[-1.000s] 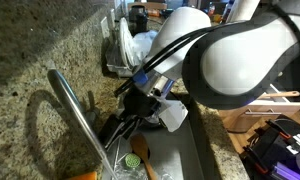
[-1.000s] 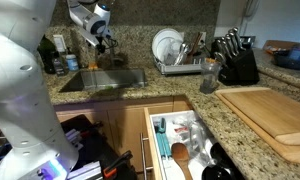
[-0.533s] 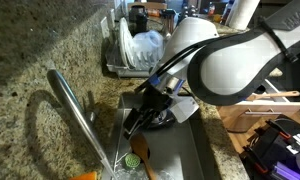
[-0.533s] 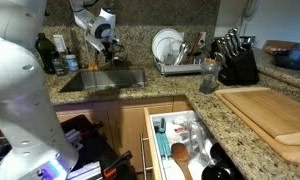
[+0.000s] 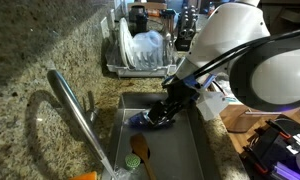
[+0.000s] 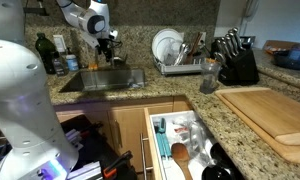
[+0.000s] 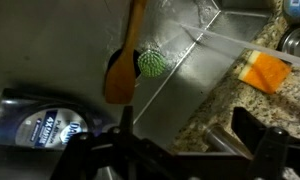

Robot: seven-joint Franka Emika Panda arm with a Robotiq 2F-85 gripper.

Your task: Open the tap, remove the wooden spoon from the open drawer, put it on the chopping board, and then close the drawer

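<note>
- The jaws stand wide apart with nothing between them. In the wrist view their dark fingers [image 7: 90, 152] show only along the bottom edge, one at each side.
- They hang on the white arm [image 5: 260, 60] over the steel sink [image 5: 185, 150], tilted down toward the basin and touching nothing that can be seen.
- Below them in the basin lies a darker orange-brown wooden spoon [image 7: 125, 60] with a broad head. A green scrubber [image 7: 152, 63] sits just beside it, and a bottle with a blue label [image 7: 40, 125] lies on its side nearby.
- The tap [image 5: 78, 112] – a long slanted steel spout – rises at the sink's other side, apart from the jaws. Whether water runs cannot be told.
- An orange sponge [image 7: 265, 72] rests on the speckled granite desk [image 7: 205, 130] by the sink's rim.
- Further along the desk stand a dish rack [image 6: 180, 62] with plates and a knife block [image 6: 235, 65].
- The chopping board [image 6: 265, 115] lies on the desk well apart from the sink, bare on top.
- The drawer [image 6: 151, 135] stands pulled out under the desk, near the board, with utensils inside – a wooden spoon can be picked out among them.
</note>
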